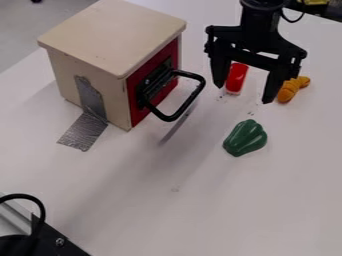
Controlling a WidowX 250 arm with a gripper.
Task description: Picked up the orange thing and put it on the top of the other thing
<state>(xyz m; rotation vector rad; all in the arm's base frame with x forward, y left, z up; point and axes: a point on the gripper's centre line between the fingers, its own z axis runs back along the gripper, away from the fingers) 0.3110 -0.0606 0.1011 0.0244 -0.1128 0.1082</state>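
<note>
Gripper (244, 93) empty, fingers parted; in the camera view the orange toy (289, 91) lies on the table (267, 200) at three o'clock from it, beyond the nearer finger, long axis roughly two to eight o'clock.

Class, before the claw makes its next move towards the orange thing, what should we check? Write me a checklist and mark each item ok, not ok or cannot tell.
1. Claw open: ok, its fingers are well apart.
2. Claw holding nothing: ok, nothing is clamped in it.
3. Orange thing between the fingers: not ok, it shows to the right of them in the picture.
4. Orange thing out of its goal place: ok, it lies on the table.
5. Claw at grasping height: cannot tell from this one view.
6. Which is "the other thing": cannot tell; red thing, green thing and box are all there.
</note>
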